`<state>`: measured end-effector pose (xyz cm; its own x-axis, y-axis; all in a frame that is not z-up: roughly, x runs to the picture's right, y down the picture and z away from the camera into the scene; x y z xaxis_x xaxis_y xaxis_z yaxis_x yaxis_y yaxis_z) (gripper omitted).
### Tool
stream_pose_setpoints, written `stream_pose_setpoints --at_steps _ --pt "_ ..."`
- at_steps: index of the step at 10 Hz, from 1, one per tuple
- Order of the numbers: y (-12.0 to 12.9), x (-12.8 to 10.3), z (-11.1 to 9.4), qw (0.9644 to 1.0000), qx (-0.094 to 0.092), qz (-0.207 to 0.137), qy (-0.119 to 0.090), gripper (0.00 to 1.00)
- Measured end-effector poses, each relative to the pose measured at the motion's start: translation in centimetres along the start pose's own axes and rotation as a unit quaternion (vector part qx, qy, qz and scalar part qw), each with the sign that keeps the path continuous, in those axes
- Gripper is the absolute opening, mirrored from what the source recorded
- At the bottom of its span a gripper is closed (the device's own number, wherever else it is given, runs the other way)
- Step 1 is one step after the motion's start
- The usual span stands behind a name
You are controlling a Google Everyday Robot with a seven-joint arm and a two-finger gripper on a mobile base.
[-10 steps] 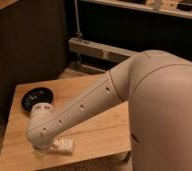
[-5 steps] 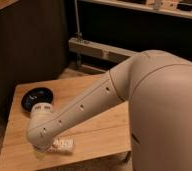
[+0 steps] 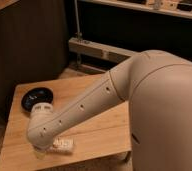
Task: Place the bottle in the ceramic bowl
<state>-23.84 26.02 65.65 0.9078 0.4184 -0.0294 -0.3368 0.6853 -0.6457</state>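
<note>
Lying on its side near the light wooden table's (image 3: 106, 131) front edge, the small whitish plastic bottle (image 3: 64, 145) hasn't budged. The gripper (image 3: 43, 148) hangs over it, under the wrist (image 3: 43, 127) (closed or not, I cannot tell). The shallow black glossy ceramic bowl (image 3: 27, 103) waits well behind, so the grasp looks unfinished.

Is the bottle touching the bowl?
Apart. The camera view shows the bottle at the table's near edge, beside the claw, the bowl well behind.
</note>
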Motion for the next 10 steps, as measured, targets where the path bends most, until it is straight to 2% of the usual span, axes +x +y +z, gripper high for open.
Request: stream_pose_setpoints --at_steps 3,4,6,8,10 --pt "-0.3 0.1 0.1 1.0 -0.001 -0.004 -0.002 0.65" --pt "-1.0 0.5 0.4 0.9999 -0.003 -0.015 -0.004 0.65" --pt "-4.0 1.6 0.7 0.9988 -0.001 -0.045 -0.016 0.65" --pt "-7.0 2.4 0.3 0.995 0.004 -0.091 -0.041 0.65" --pt "-8.2 2.0 0.0 0.9895 0.007 -0.128 -0.067 0.65"
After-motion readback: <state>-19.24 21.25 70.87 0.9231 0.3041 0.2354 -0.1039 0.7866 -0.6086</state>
